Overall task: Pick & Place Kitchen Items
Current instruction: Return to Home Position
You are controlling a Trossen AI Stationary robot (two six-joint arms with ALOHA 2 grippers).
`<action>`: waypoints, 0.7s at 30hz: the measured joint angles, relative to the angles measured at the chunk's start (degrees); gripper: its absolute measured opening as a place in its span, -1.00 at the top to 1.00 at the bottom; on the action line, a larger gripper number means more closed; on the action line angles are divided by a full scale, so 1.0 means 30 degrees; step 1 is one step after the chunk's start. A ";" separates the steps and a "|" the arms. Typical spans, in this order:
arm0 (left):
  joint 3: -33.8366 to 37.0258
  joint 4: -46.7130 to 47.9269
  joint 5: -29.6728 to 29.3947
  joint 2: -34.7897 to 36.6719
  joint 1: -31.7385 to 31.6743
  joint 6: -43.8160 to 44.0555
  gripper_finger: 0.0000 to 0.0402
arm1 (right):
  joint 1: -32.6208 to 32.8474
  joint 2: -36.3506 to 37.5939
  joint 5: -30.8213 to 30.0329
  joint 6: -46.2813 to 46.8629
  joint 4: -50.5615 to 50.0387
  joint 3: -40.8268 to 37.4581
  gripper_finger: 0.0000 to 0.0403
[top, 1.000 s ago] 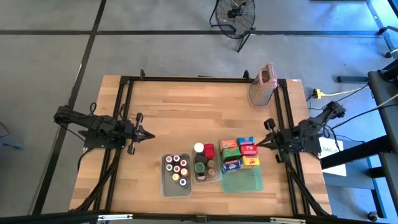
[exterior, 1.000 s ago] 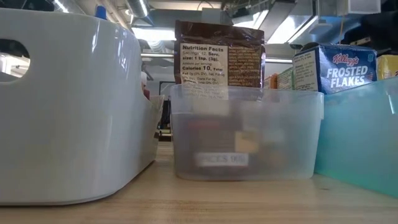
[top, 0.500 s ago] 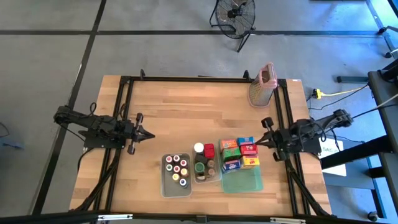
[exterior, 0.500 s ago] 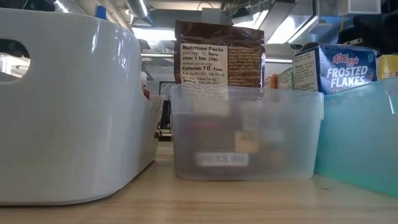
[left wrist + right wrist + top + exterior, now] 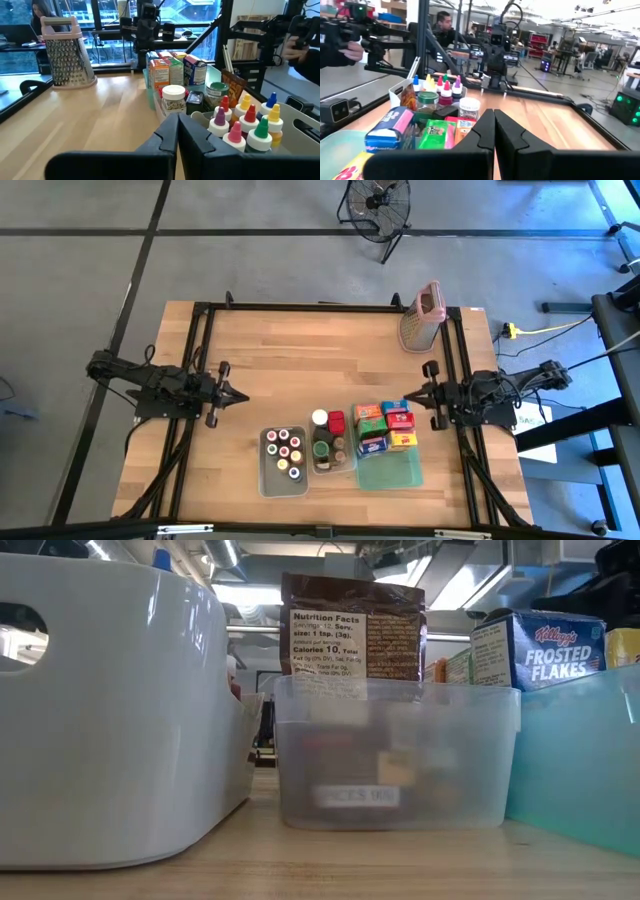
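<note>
Looking finished, I'd say: no loose items on the wooden table (image 5: 280,350) except the grater. Cone-capped plastic squeeze bottles (image 5: 283,451) stand in the left opaque bin (image 5: 284,486), round spice jars (image 5: 327,435) in the frosted middle tub (image 5: 333,470), and boxy cardboard cartons (image 5: 385,427) on the translucent green tray (image 5: 392,472). At opposite table sides, left gripper (image 5: 243,396) and right gripper (image 5: 406,397) are both pinched closed and empty.

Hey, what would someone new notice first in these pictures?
The bright cluster near the front edge of the table: food colouring bottles in a gray bin, spice jars in a clear tub, colourful cartons on a green tray, side by side. Then the pink-topped metal grater, alone at the far right corner. The left arm and right arm rest at opposite sides, jaws shut and empty.
</note>
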State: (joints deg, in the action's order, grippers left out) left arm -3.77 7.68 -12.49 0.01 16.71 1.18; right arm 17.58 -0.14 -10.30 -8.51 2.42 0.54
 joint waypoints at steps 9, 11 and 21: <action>0.0000 0.0000 -0.0007 0.0000 0.0000 -0.1583 0.98 | -0.0149 -0.0013 -0.0004 0.0181 0.0041 0.0000 0.99; 0.0000 0.0000 -0.0015 0.0000 0.0000 -0.1270 0.97 | -0.0151 -0.0015 -0.0014 -0.0052 0.0034 0.0000 0.99; 0.0007 0.0000 0.0000 0.0000 0.0000 -0.1146 0.95 | -0.0146 -0.0015 -0.0023 0.0187 -0.0017 0.0000 0.99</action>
State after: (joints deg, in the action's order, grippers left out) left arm -3.75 7.68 -12.49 0.01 16.71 -2.26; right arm 17.15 -0.19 -10.37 -7.94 2.37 0.54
